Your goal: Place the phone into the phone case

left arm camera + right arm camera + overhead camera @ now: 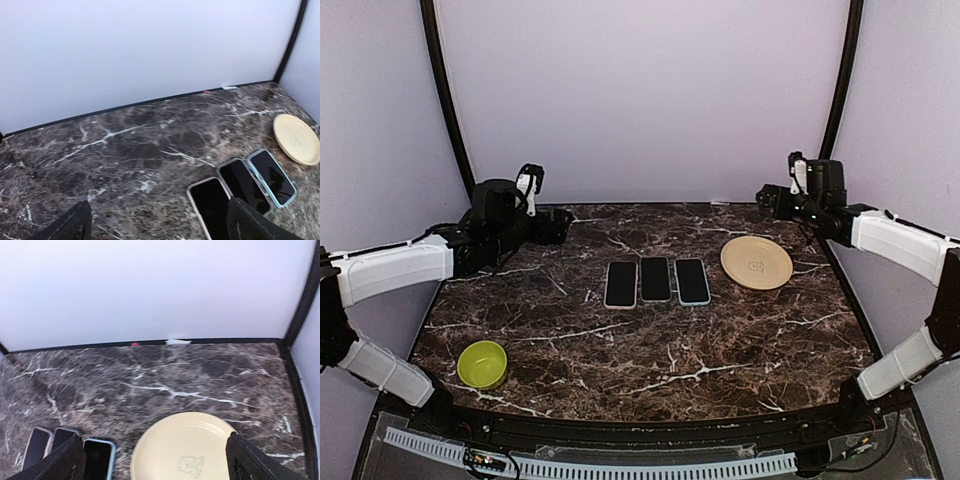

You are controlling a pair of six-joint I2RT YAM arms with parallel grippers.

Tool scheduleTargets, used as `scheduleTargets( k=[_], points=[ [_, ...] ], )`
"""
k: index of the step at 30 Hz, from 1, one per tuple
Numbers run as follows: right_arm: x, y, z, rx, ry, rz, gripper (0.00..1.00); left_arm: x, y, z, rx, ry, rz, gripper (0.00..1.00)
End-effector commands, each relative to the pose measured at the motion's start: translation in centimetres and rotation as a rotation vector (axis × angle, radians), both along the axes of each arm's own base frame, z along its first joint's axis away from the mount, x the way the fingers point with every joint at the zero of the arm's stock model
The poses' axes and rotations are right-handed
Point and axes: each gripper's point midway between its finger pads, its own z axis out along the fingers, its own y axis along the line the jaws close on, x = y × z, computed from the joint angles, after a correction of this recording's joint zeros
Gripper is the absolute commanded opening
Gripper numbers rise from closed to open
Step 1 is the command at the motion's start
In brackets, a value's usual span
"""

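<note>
Left gripper: raised over the table's far-left corner, jaws spread, holding nothing; in its wrist view the two fingertips sit wide apart at the lower edge.
Green bowl: near-left of the marble table, nothing visible inside.
Left phone: flat, screen up, with a pale rim around it that looks like a case.
Middle phone: flat, just beside the other two, dark edge; whether it wears a case I cannot tell.
Right phone: flat, ringed by a light blue rim, seemingly a case.
Cream plate: right of the row, bare apart from a small printed mark.
Right gripper: raised over the far-right corner, jaws spread, holding nothing.
Step in hand: neither arm is engaged with a phone. No separate vacant case shows, so the scene fits either phones already seated in cases or a dark, caseless middle phone awaiting one.
Next move: unsettled by these views; any grasp would need a thin, flat phone lifted by its edges.
</note>
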Motion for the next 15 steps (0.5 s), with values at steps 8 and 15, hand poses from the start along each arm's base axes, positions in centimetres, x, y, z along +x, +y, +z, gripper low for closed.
scheduleTargets(
  k=[8, 15],
  points=[
    [-7.4, -19.4, 0.5, 0.03, -0.385, -0.567, 0.98, 3.2, 16.7, -1.1, -0.033, -0.108, 0.507, 0.97],
    [-12.9, -20.9, -5.2, 0.002, -0.531, -0.659, 0.98, 1.0, 21.6, -5.6, 0.15, -0.115, 0.6, 0.98]
  ],
)
